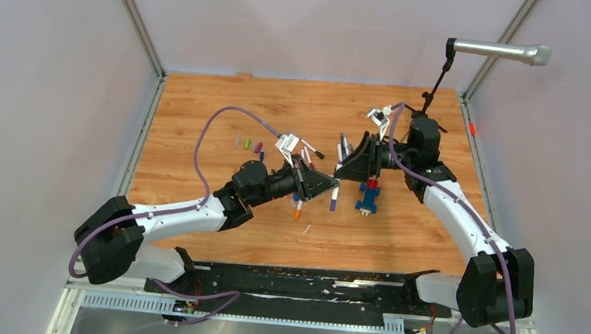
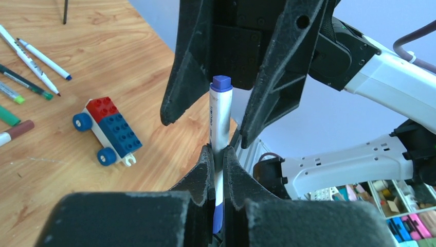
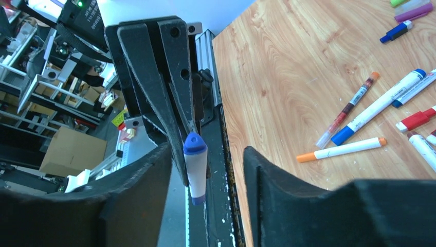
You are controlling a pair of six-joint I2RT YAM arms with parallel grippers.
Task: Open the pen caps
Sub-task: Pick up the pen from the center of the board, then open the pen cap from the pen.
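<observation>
Blue pen cap (image 2: pixel 221 82) topping white pen (image 2: pixel 218 118), held aloft over table (image 1: pixel 397 237); pen clenched by left gripper (image 2: pixel 218 154), right gripper (image 2: pixel 210 127) spread open around end opposite cap. Best closed squarely on cap alone, then pulled straight along pen.

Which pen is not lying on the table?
The white pen with blue ends: the left gripper clamps it in the air, while the other pens lie flat on the table.
</observation>
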